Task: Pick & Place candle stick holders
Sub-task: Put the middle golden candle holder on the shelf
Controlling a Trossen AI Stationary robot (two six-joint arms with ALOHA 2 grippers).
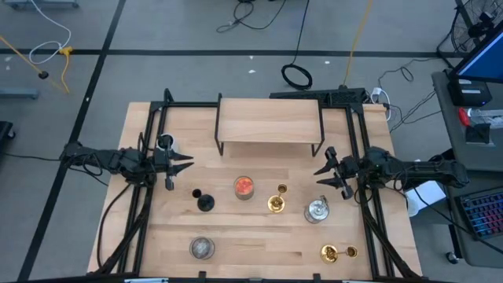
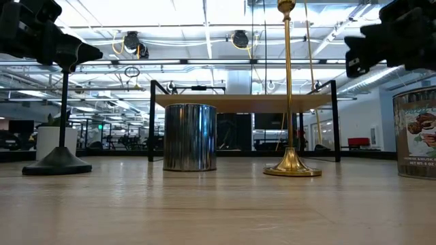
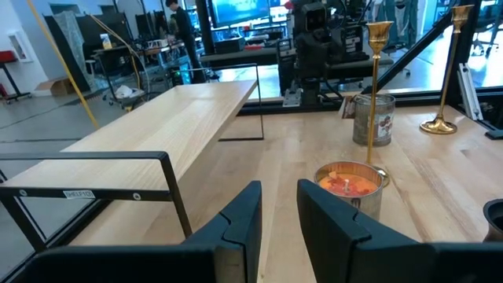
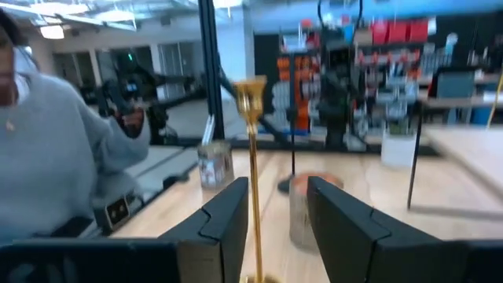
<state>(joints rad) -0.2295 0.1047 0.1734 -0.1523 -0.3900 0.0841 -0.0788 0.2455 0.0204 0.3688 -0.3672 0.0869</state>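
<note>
On the wooden table (image 1: 259, 236): three candle holders, both grippers empty.
Nearest, one gold holder (image 1: 338, 252) stands upright; mid-table stand the black holder (image 1: 203, 200) and second gold holder (image 1: 277, 203). Left gripper (image 1: 187, 163) and right gripper (image 1: 321, 177) hover part-open, grasping nothing.

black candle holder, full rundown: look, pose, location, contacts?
The black candle stick holder is matte and dark, with a thin straight stem rising from a round flared base. It stands upright on the wooden table, left of centre, between the left gripper and the orange-topped can. Only its base touches the table; neither gripper touches it. Its top is hidden in the low view.
</note>
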